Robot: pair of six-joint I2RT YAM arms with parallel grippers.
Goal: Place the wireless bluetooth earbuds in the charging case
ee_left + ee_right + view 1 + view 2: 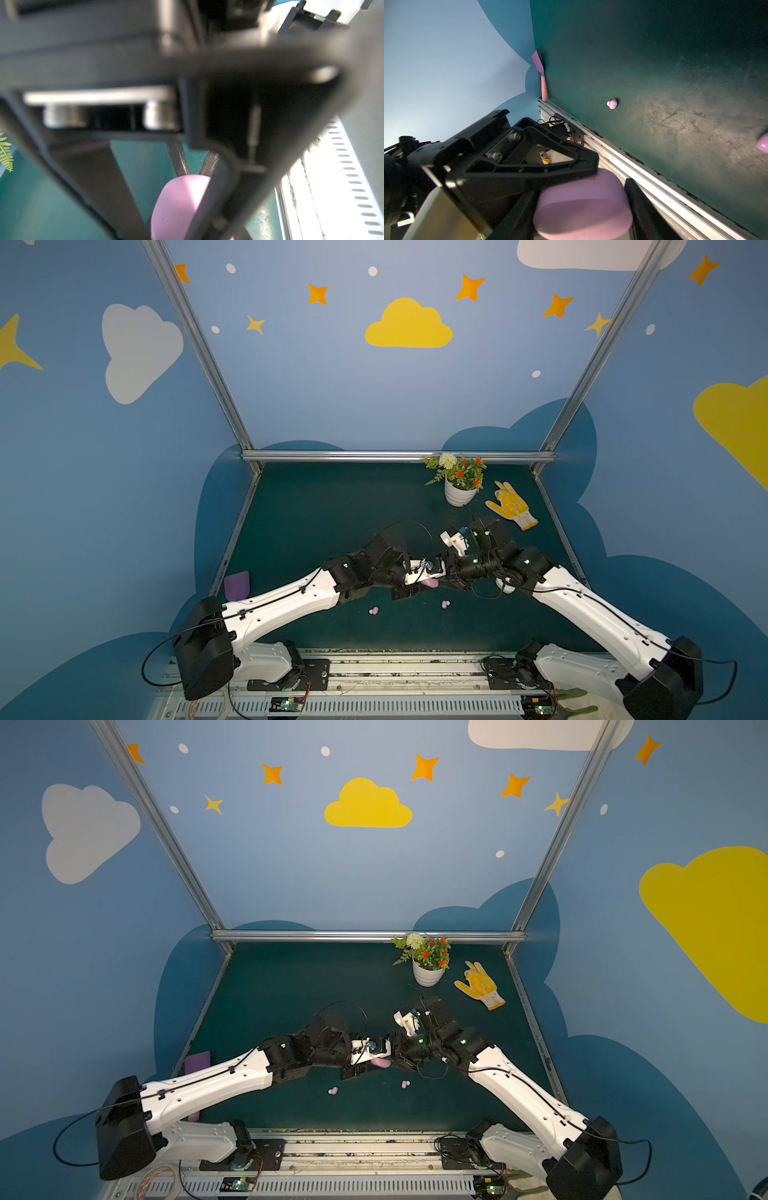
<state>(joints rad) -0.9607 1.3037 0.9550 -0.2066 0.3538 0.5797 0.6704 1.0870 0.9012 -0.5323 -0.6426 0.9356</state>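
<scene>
Top views both show the arms meeting at mid-desk [332,510], the left claw [419,588] and right claw [448,580] tip to tip around a pink case [430,583]. Two buds lie on the desk nearer the robot's base than the case, one [374,610] by the left forearm, the other [445,604] close to the case. A plant [459,485] and a glove [512,506] sit at the far right, and a spatula [237,585] lies at the left edge. In the left wrist view, blurred black hardware fills most of the picture. The case [178,207] sits between dark fingers, but whether the left claw pinches it I cannot tell. In the right wrist view, the right claw pinches the case [583,207] between its fingers [639,207], and a finger of the left claw touches the case's upper edge. One bud lies on the desk beyond.
</scene>
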